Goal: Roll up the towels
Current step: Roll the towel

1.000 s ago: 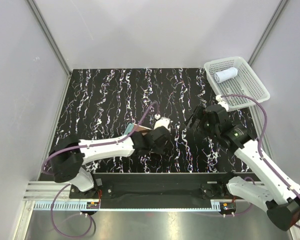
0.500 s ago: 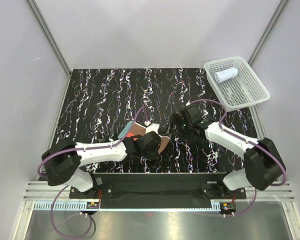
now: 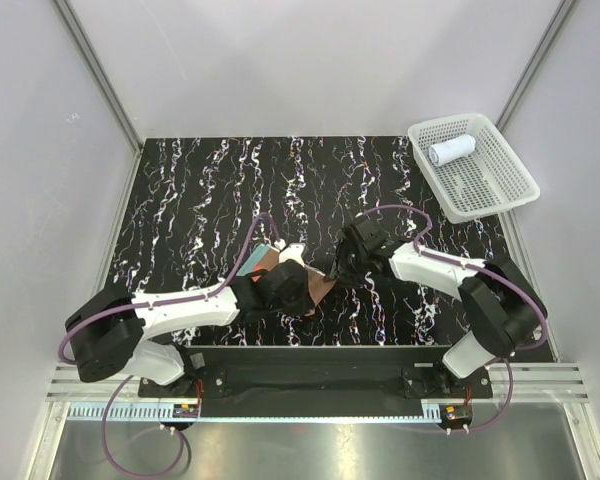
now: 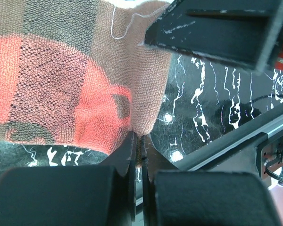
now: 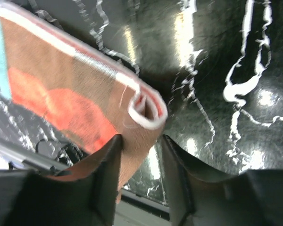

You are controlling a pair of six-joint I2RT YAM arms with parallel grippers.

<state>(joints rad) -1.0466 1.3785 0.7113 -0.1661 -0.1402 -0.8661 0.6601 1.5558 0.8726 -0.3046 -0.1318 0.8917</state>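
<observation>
my right gripper has swung from beside the basket to frame centre. its jaws, half closed, straddle the orange towel at its curled corner, not yet pinching. my left gripper stays clamped on its lower edge. rolling can likely begin.

The right arm has swung in from beside the white basket to the middle of the table. The right gripper now straddles the brown corner of the orange-red towel. Its fingers have drawn in from wide apart, though whether they already pinch the cloth is hard to say. The left gripper, carrying the towel, has pulled back slightly toward the near edge, and its elbow has slid leftward.
</observation>
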